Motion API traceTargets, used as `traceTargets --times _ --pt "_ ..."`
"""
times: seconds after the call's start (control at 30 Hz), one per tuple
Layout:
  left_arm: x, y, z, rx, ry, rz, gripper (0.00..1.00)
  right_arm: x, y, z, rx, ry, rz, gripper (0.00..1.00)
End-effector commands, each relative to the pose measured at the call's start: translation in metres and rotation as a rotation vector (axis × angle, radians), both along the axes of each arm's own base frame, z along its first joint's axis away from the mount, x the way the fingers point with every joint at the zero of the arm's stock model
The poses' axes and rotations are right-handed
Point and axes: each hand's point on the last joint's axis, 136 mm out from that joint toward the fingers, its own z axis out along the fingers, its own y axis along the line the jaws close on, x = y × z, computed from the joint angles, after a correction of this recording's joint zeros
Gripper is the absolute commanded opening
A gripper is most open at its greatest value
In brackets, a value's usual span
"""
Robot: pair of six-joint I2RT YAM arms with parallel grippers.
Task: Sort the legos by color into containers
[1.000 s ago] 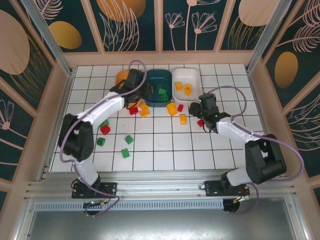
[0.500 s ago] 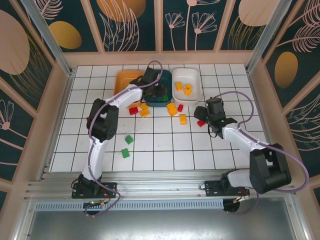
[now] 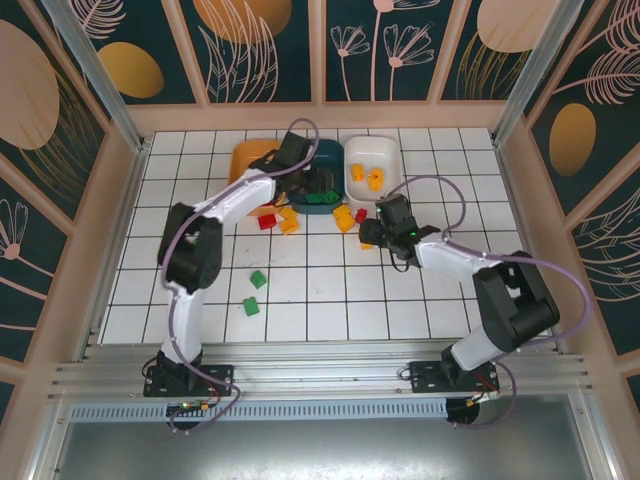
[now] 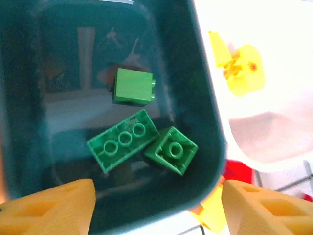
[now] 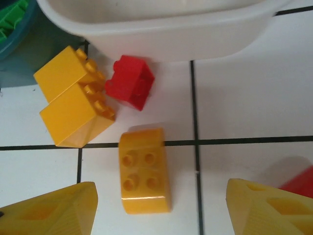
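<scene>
- Left gripper [image 4: 156, 211]: fingers apart, nothing between them, hanging over the near rim of the teal tray [image 4: 29, 122]. Three green legos [image 4: 123, 141] lie on its floor.
- Right gripper [image 5: 161, 210]: fingers apart, straddling a rounded yellow brick [image 5: 144, 171] on the tiles, not clamped on it.
- Neighbours: a red brick [image 5: 129, 82] at 12 o'clock of the yellow one and two touching yellow bricks [image 5: 73, 98] at 10 o'clock, all just beside the white tray [image 5: 195, 29]. A second red piece [image 5: 299, 181] sits at 3 o'clock, by my right finger.
- Overhead: the orange tray [image 3: 245, 157] stands at 9 o'clock of the teal one, and a loose green brick [image 3: 258, 279] waits nearer the arm bases.
- Risk, right: I judge that closing off-centre could skid the rounded brick away or drag the red piece along with it.
- Risk, left: lifting away low could catch the teal rim and shift the tray.
</scene>
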Motion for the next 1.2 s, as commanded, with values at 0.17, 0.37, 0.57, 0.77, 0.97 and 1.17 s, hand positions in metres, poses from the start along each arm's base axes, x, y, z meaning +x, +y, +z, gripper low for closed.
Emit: traceTargets --times 0.17,0.37,0.57,0.77,0.97,1.17 --pt "-0.097 0.074 0.023 -0.215 -0.133 0.211 0.84 0.009 0.013 -0.036 -0.096 0.026 0.020 0.55" --pt "-0.154 0.119 0.004 -0.284 -0.164 0.321 0.92 0.014 0.014 -0.031 -0.115 -0.006 0.016 0.31" --pt "-0.175 0.165 0.036 -0.294 -0.307 0.471 0.98 0.025 0.014 0.021 -0.085 -0.108 -0.005 0.20" --pt "-0.204 0.231 0.003 -0.279 -0.271 0.823 0.99 0.054 0.022 0.070 -0.060 -0.200 -0.001 0.19" --pt "-0.222 0.241 -0.027 -0.363 -0.211 0.916 0.99 0.129 0.004 0.048 -0.044 -0.129 -0.049 0.20" --pt "-0.230 0.235 -0.040 -0.390 -0.157 0.882 0.98 0.177 0.000 0.034 -0.076 -0.076 -0.083 0.41"
